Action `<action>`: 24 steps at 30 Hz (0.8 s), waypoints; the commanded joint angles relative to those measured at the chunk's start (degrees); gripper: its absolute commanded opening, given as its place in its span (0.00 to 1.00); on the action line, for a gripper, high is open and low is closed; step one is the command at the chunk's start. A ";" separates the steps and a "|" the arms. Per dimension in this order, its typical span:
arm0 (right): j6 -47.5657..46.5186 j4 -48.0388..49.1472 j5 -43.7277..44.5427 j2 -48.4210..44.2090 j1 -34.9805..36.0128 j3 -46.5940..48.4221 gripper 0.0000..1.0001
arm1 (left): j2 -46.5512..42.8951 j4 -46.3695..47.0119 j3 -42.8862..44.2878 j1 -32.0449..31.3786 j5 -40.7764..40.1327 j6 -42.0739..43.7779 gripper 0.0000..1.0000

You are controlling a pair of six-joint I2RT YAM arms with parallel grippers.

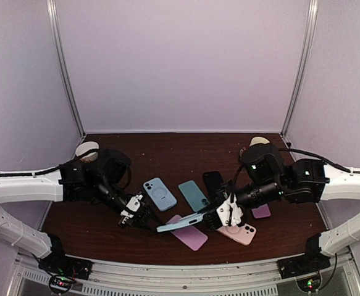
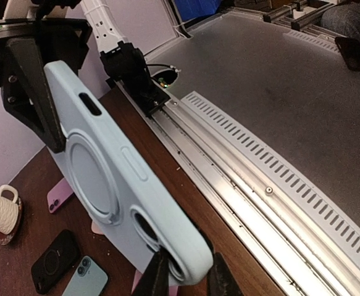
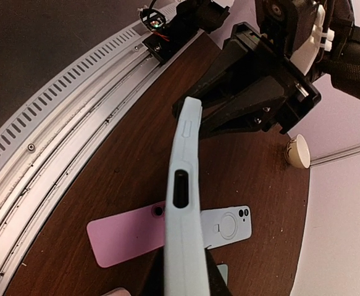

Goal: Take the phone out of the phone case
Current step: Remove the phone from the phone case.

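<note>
A light blue phone case (image 1: 186, 222) hangs above the table's front middle, held level between both grippers. My left gripper (image 1: 146, 218) is shut on its camera end; in the left wrist view the fingers (image 2: 154, 277) pinch the corner by the camera holes of the case (image 2: 105, 166). At the other end my right gripper (image 1: 224, 214) is shut on it. In the right wrist view the case (image 3: 183, 203) shows edge-on, side-button slot up, between the right gripper's jaws (image 3: 183, 280). The phone is hidden: only the case's back and edge show.
On the table lie a pink case (image 1: 191, 237), a blue case with a ring (image 1: 160, 193), a teal phone (image 1: 194, 194), a black phone (image 1: 213, 182), a pink phone (image 1: 241, 233) and a purple piece (image 1: 261, 211). Cups (image 1: 87, 151) (image 1: 259, 142) stand at the back corners.
</note>
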 commanded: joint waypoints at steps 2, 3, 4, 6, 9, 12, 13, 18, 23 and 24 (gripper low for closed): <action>-10.07 -6.00 -1.34 3.40 3.41 3.94 0.00 | 1.47 -1.21 3.30 -0.60 6.49 -1.76 0.00; -10.68 -6.73 -1.14 3.89 3.77 4.32 0.00 | 1.75 -1.45 3.46 -0.58 6.74 -1.83 0.00; -11.21 -7.30 -1.04 4.30 4.08 4.67 0.00 | 1.86 -1.62 3.59 -0.60 6.83 -1.76 0.00; -11.79 -7.85 -0.71 4.87 4.63 5.13 0.00 | 1.93 -1.82 3.67 -0.60 6.85 -1.74 0.00; -12.17 -7.69 -0.31 5.41 5.33 5.53 0.00 | 1.96 -1.90 3.70 -0.59 7.09 -1.82 0.00; -12.08 -6.96 -0.06 5.63 5.67 5.73 0.00 | 2.08 -1.84 3.78 -0.59 7.04 -1.94 0.00; -11.81 -6.58 0.01 5.45 5.65 5.67 0.00 | 2.05 -1.90 3.78 -0.57 6.84 -1.93 0.00; -10.49 -4.64 1.39 4.00 5.52 4.35 0.00 | 1.65 -1.83 3.70 -0.59 5.63 -1.68 0.01; -8.38 -3.20 2.33 0.81 4.20 2.49 0.00 | -0.74 -1.13 2.68 -0.59 1.25 -0.68 0.25; -7.36 -2.23 2.29 -0.25 3.94 1.70 0.00 | -1.73 -0.18 2.05 -0.57 0.05 -0.66 0.30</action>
